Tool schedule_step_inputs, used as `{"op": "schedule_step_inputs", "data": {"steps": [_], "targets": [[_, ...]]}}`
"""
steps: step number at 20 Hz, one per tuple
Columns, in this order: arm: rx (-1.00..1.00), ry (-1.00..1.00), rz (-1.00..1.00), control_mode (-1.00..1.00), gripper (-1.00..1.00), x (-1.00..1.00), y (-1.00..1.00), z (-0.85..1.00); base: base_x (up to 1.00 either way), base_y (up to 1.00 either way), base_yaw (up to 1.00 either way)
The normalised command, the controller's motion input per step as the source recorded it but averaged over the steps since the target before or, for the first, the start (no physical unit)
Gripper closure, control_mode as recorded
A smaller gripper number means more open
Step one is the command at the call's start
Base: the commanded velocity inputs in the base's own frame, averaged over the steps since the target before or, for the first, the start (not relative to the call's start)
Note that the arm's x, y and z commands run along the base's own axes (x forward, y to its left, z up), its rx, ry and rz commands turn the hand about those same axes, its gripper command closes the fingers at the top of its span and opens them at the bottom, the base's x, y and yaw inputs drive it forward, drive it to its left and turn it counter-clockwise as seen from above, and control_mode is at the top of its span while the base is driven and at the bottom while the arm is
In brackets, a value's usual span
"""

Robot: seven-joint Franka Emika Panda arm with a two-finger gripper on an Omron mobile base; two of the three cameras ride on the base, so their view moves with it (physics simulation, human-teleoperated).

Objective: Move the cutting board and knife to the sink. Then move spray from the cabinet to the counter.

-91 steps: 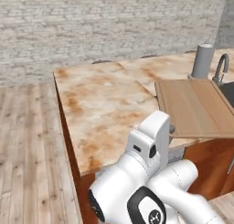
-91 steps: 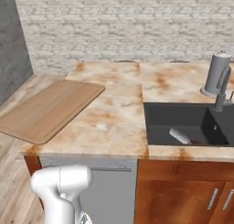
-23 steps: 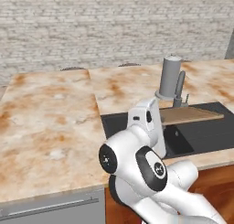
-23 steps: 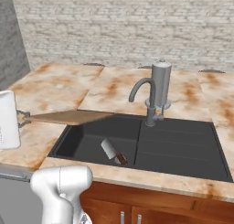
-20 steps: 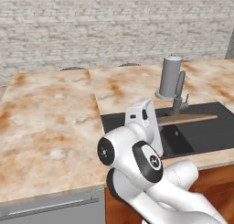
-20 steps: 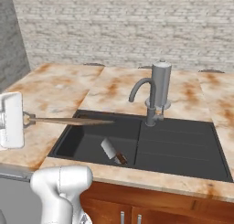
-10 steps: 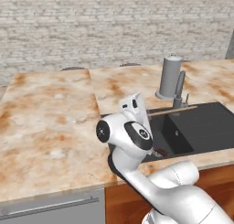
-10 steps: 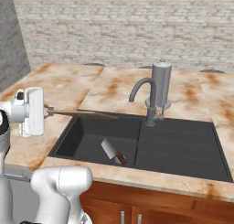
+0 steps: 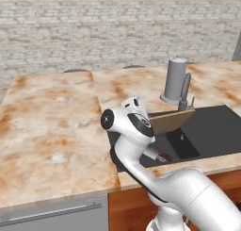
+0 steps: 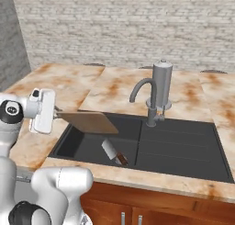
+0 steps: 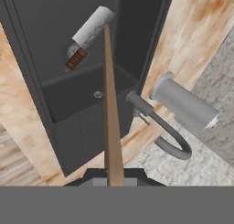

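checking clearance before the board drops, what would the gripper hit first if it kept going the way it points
The gripper, shut on the cutting board, points across the sink. Going straight on, the faucet looks likeliest to meet the board's far edge first, though depth is unclear. The knife lies lower in the basin.

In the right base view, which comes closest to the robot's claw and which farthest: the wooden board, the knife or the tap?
From the gripper, at the left:
1. The cutting board, clamped by its edge and held out over the sink's left half.
2. The knife, lying on the sink floor below the board.
3. The faucet, behind the sink at its middle.
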Motion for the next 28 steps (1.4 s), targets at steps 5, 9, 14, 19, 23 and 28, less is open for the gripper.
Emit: {"op": "schedule_step_inputs", "data": {"steps": [5,9,14,19,23,28], "targets": [[0.03,0.01,0.01,-1.0,1.0,0.19,0.0,-0.4,0.0,0.0,0.0],[0.03,0.04,0.02,-1.0,1.0,0.26,-0.07,-0.52,0.0,0.0,0.0],[0.09,0.13,0.07,-1.0,1.0,0.18,-0.19,-0.31,0.0,0.0,0.0],[0.17,0.05,0.13,-1.0,1.0,0.23,-0.06,-0.2,0.0,0.0,0.0],[0.02,0.0,0.01,-1.0,1.0,0.48,-0.01,-0.12,0.0,0.0,0.0],[0.0,0.0,0.0,-1.0,1.0,0.21,-0.3,-0.03,0.0,0.0,0.0]]}}
